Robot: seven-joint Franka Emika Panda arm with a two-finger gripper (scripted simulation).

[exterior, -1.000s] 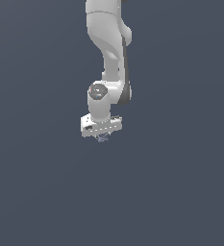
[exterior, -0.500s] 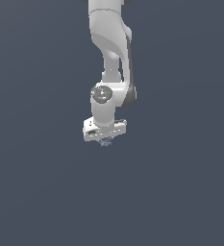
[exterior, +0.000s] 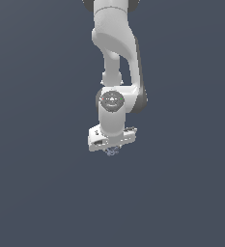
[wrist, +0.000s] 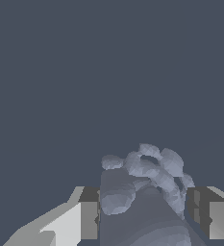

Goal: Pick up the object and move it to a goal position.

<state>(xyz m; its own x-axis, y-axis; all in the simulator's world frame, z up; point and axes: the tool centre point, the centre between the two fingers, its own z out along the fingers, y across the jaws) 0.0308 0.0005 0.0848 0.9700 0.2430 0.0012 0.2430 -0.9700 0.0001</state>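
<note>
A: How is the arm [exterior: 115,53] standing?

B: In the exterior view it comes down from the top edge, close to the middle of the picture. The upper link bulges out toward the exterior view's right, then bends back in at a round joint [exterior: 112,100] with a dark disc on its face. Below that joint a short white link drops nearly straight down to the flat white bar of the hand [exterior: 109,138].

A: And the bar itself?

B: It lies crosswise and a bit tilted, its end toward the exterior view's left sitting lower than the other. The pincer [exterior: 112,151] points downward beneath it.

A: Where is the object?

B: Right under the bar. In the exterior view the object [exterior: 112,152] is a tiny mottled blue-grey lump poking out just below the white hand, much smaller than the bar. In the wrist view the object [wrist: 144,178] fills the space between the two fingers [wrist: 88,218] as a lumpy, knobbly grey-blue mass.

A: So the pincer has it?

B: It looks so. The wrist view shows one finger on each side of the lump with the lump wedged between them, so the pincer [wrist: 147,216] is pinching the object rather than spread wide or pressed together on nothing.

A: Anything around it?

B: Only a plain dark blue-grey backdrop in both views; I cannot tell whether a counter lies beneath
</note>
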